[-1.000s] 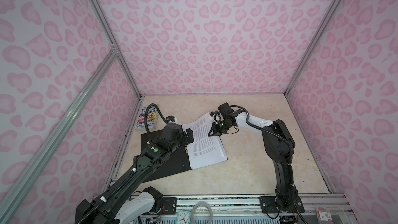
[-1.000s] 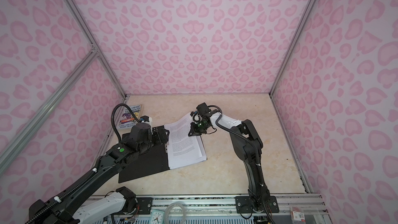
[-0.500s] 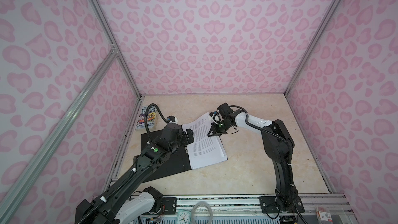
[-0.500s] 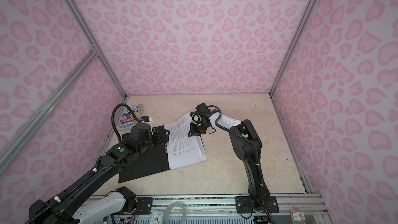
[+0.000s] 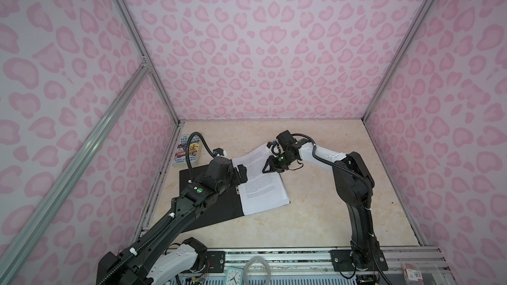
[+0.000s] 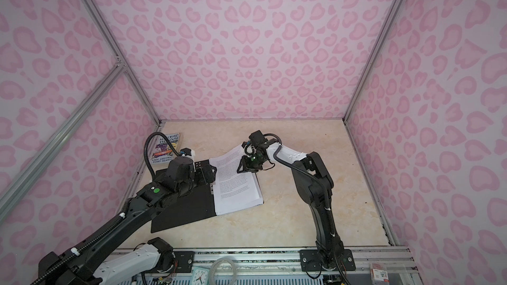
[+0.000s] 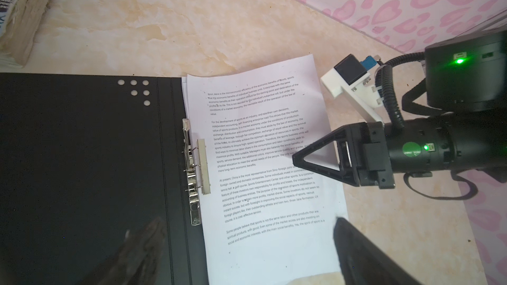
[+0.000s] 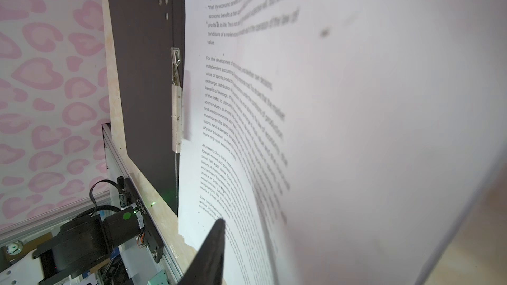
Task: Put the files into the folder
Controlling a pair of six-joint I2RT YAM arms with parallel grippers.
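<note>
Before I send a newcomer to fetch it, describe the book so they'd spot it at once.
Start at the cream table and go to its far left corner, by the pink wall. The book lies flat there, just beyond the open black folder. Unlike the folder and the white files, its cover is colourful and illustrated.

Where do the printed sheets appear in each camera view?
Top view: sheets mid-table, right of the black folder.
Top view: sheets likewise, right of the folder.
Left wrist: sheets in the centre.
Right wrist: sheets fill most of the picture, blurred.
Shared landmark: the folder, its metal clip at the sheets' edge.
</note>
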